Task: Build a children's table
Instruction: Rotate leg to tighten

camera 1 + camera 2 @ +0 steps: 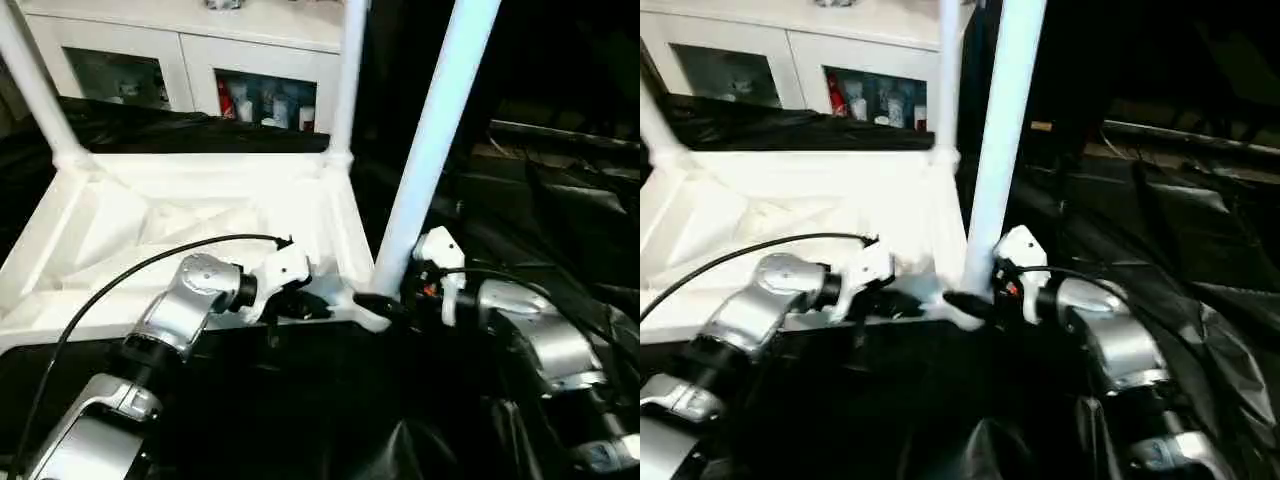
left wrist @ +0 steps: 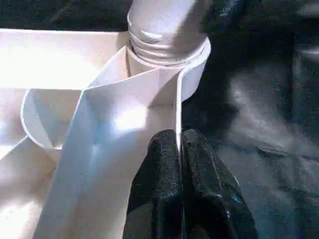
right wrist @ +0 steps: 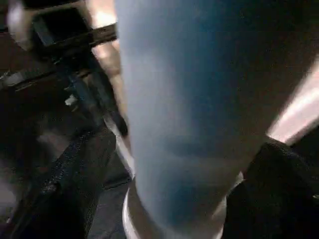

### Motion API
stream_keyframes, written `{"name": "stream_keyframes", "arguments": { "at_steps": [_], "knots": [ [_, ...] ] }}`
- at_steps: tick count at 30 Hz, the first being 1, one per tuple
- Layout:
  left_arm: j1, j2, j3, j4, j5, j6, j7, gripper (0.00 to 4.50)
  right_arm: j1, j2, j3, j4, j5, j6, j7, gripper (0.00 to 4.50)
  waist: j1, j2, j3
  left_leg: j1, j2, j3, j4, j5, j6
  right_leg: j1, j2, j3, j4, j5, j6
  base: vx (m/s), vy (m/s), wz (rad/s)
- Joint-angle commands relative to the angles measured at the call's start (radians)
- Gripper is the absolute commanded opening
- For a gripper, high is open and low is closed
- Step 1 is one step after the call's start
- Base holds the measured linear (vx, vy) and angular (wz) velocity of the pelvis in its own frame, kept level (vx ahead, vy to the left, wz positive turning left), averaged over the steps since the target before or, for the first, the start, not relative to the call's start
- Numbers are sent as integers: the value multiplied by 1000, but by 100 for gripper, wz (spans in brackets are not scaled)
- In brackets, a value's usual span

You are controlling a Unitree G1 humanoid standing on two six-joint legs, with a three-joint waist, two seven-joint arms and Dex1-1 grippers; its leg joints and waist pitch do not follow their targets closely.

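Note:
The white tabletop [image 1: 150, 215] lies upside down, its ribbed underside facing up. Two white legs stand in the far corner sockets, one on the left [image 1: 30, 85] and one on the right [image 1: 349, 80]. A third leg [image 1: 435, 130] rises tilted from the near right corner socket [image 2: 192, 74]. My left gripper [image 1: 290, 305] is shut on the tabletop's near rim [image 2: 175, 107], just beside that socket. My right gripper [image 1: 385, 300] is open around the base of the third leg [image 3: 189, 124], one black finger [image 3: 75, 174] on each side of it.
A white glass-door cabinet [image 1: 200, 50] stands behind the tabletop. Black sheeting [image 1: 530, 200] covers the surface around and to the right. A black cable [image 1: 130, 275] arcs over my left forearm.

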Motion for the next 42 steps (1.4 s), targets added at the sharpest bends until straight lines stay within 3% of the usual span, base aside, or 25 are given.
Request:
{"name": "stream_keyframes", "arguments": {
  "at_steps": [1, 5, 10, 25, 33, 37, 38, 39, 40, 42],
  "knots": [
    [2, 2, 3, -33, -42, -16, -50, 0, 15, -35, 17, -38, 11, 28, 54, 408, 1, 2, -59, 10, 79, -34, -70, -94, 68, 47, -110, 67, -70, -75, -225, 0, 0, 0],
    [0, 12, 6, -35, -49, -14, -66, 0, 23, -61, 37, -47, -8, 30, 76, 408, -2, 1, -56, 9, 78, -36, -71, -118, 54, 47, -112, 65, -77, -132, -218, 0, 0, 0],
    [-3, 14, 6, -33, -48, -16, -68, 0, 17, -44, 30, -34, -18, 19, 44, 408, -2, 0, -58, 10, 78, -36, -71, -109, 48, 45, -112, 65, -76, -123, -219, 0, 0, 0],
    [1, 15, 9, -30, -44, -17, -60, 0, 1, -34, 65, -6, -58, 3, 29, 271, -2, -4, -60, 9, 77, -35, -68, -83, 57, 48, -110, 64, -70, -92, -220, 0, 0, 0],
    [2, 12, 11, -30, -46, -18, -56, 0, 5, -17, 50, -9, -33, 10, 39, 260, -3, -6, -59, 8, 76, -34, -68, -80, 61, 48, -110, 64, -70, -95, -219, 0, 0, 0],
    [-15, -26, 8, 26, 26, -14, 105, 0, 4, 56, 14, 49, -54, -37, -95, 253, -7, -7, -57, 9, 75, -35, -69, -103, 46, 45, -111, 64, -75, -144, -213, 0, 0, 0],
    [-34, -51, 18, 69, 56, -6, 203, 0, -8, 93, -9, 90, -67, -42, -176, 253, -10, -11, -56, 9, 76, -34, -69, -110, 41, 43, -111, 64, -78, -163, -209, 0, 0, 0],
    [-62, -100, 32, 130, 78, 28, 325, 0, -32, 168, -49, 167, -87, -51, -336, 251, -14, -8, -51, 16, 74, -34, -72, -145, 20, 35, -111, 64, -88, -234, -200, 0, 0, 0],
    [-74, -131, 33, 151, 86, 48, 376, 0, -49, 222, -82, 208, -81, -45, -435, 251, -17, -9, -53, 20, 73, -38, -74, -166, -7, 38, -114, 62, -92, -291, -188, 0, 0, 0],
    [-86, -175, 34, 165, 84, 75, 416, 0, -74, 292, -128, 251, -65, -31, -557, 251, -24, -11, -56, 12, 75, -41, -77, -146, -17, 43, -115, 64, -87, -274, -179, 0, 0, 0]
  ]
}}
